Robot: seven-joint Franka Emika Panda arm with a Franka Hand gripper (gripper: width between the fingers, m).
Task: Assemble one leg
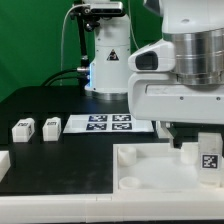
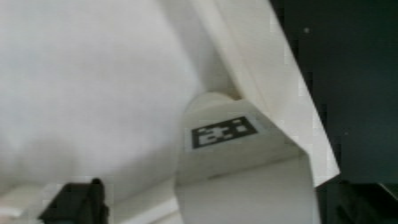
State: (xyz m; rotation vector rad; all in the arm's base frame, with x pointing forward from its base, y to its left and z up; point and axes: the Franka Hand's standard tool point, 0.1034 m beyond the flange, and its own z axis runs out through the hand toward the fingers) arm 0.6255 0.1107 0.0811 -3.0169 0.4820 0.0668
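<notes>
One leg (image 1: 208,156), a small white block with a square tag, stands upright at a corner of the large white tray-like part (image 1: 150,168) at the exterior view's right. My gripper (image 1: 192,138) hangs just over it. In the wrist view the leg (image 2: 231,140) with its tag runs down between my two dark fingers (image 2: 75,202), and my gripper (image 2: 217,208) is open with a gap on each side of it. Two more legs (image 1: 23,128) (image 1: 50,125) lie on the black table at the exterior view's left.
The marker board (image 1: 110,123) lies at the middle back. A white robot base (image 1: 108,60) with cables stands behind it. Another white part (image 1: 3,160) shows at the left edge. The arm's big white body (image 1: 185,70) covers the right side.
</notes>
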